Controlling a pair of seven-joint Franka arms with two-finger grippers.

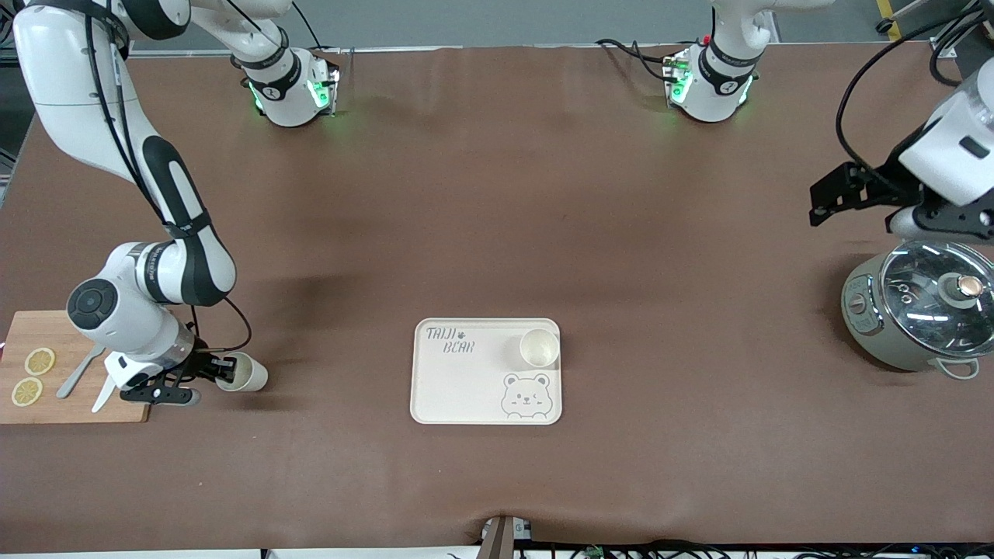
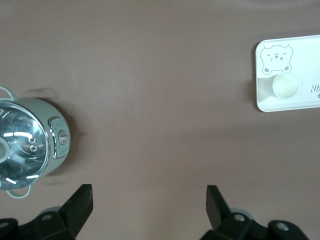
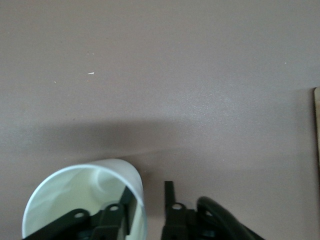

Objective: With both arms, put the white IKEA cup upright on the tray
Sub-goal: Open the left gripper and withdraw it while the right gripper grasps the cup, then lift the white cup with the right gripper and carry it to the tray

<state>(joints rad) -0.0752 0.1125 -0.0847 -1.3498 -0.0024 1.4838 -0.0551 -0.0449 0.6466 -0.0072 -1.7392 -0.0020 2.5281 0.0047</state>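
Note:
A white cup (image 1: 248,374) stands upright on the brown table, between the cutting board and the tray. My right gripper (image 1: 225,371) is low at its mouth. In the right wrist view one finger (image 3: 124,197) is inside the cup (image 3: 75,200) and the other is outside, with a gap to the wall; the gripper (image 3: 147,192) is closing. A second white cup (image 1: 539,348) stands upright on the cream tray (image 1: 458,388). My left gripper (image 1: 825,203) is open and empty, up over the table beside the pot. Its wrist view shows the gripper (image 2: 150,205), the tray (image 2: 310,102) and the cup on it (image 2: 285,85).
A wooden cutting board (image 1: 70,411) with two lemon slices (image 1: 39,361) and a grey utensil (image 1: 78,373) lies at the right arm's end. A grey-green pot with a glass lid (image 1: 924,307) stands at the left arm's end, and shows in the left wrist view (image 2: 27,145).

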